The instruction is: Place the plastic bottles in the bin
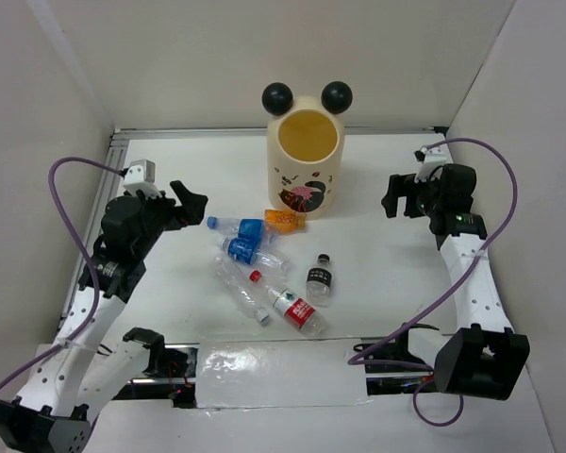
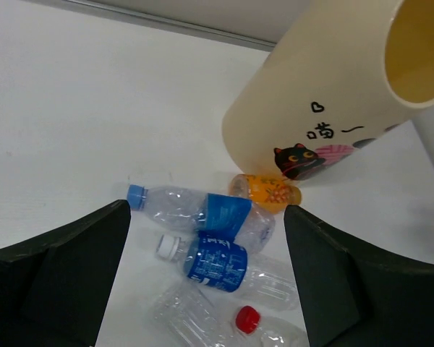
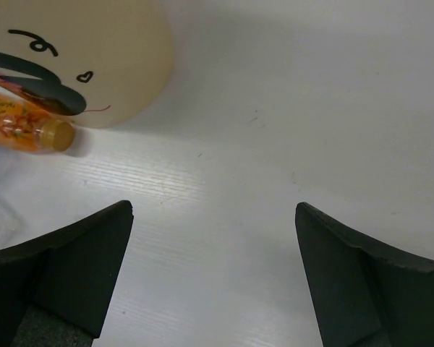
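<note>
The cream bin (image 1: 307, 151) with two black ball ears stands at the back centre, its yellow inside showing. Several plastic bottles lie in front of it: an orange one (image 1: 285, 220) against its base, two blue-labelled ones (image 1: 245, 238), a clear unlabelled one (image 1: 238, 285), a red-labelled one (image 1: 294, 306), and a black-labelled one (image 1: 321, 276) standing. My left gripper (image 1: 196, 209) is open and empty, just left of the pile. In the left wrist view the blue bottles (image 2: 217, 238) show between the fingers (image 2: 72, 275). My right gripper (image 1: 388, 195) is open and empty, right of the bin.
White walls enclose the table on the left, back and right. A metal rail (image 1: 85, 255) runs along the left edge. A clear plastic sheet (image 1: 278, 373) lies at the near edge between the arm bases. The right wrist view shows the bin's base (image 3: 79, 58) and the orange bottle (image 3: 25, 126).
</note>
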